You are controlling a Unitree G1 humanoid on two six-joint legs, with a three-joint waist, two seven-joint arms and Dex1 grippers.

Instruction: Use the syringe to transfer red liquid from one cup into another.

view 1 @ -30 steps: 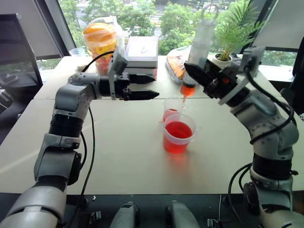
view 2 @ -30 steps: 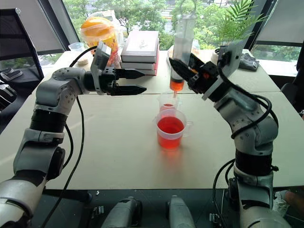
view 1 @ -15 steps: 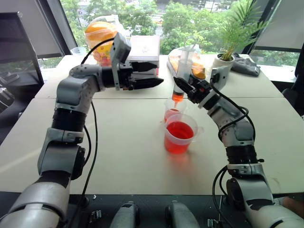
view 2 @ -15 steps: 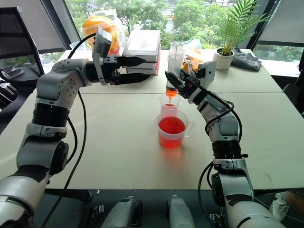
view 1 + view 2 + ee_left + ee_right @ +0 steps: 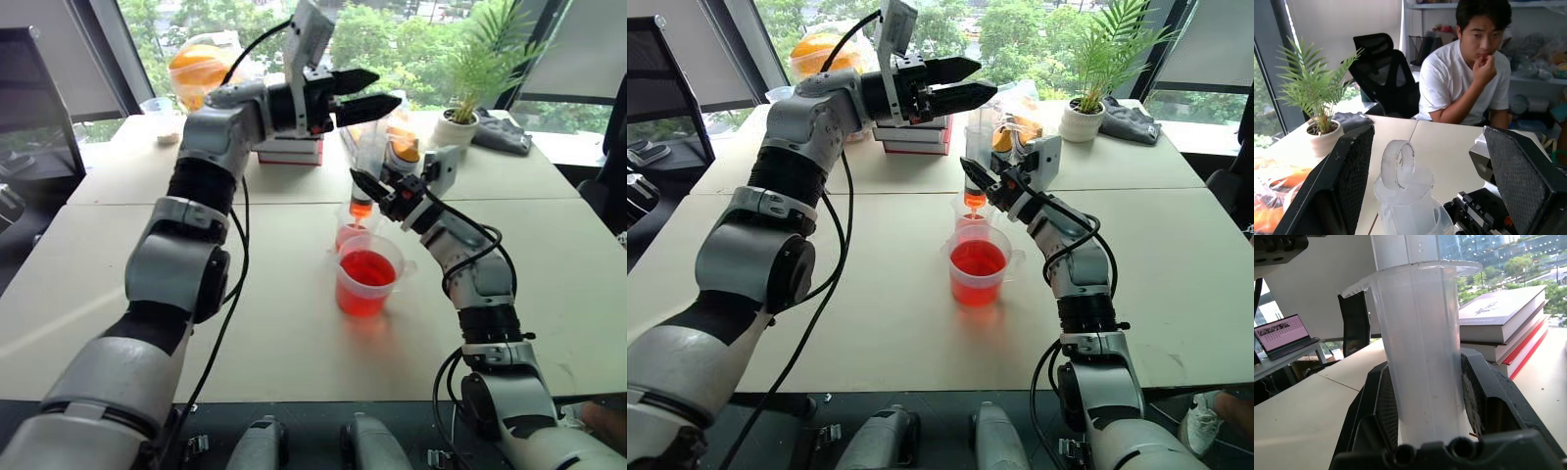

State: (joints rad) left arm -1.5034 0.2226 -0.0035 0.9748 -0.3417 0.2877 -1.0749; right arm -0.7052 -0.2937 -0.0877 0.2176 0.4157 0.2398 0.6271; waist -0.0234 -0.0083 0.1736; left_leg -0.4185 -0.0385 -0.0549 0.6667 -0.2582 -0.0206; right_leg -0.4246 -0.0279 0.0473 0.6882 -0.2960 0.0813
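Since the earlier frame, left gripper point(image 5: 972, 80) rose, jaws spread empty, flanking the plunger ring. Right gripper point(image 5: 988, 180) clamped the syringe point(image 5: 976, 157) upright, tip over the smaller cup point(image 5: 970, 213) behind the beaker point(image 5: 979, 266). Discharge step; next move likely pressed the plunger.

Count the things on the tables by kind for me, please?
Clear cups with red liquid: 2, the beaker and the smaller cup
Syringe: 1
Books: 3, stacked
Potted plant: 1
Total of these: 7
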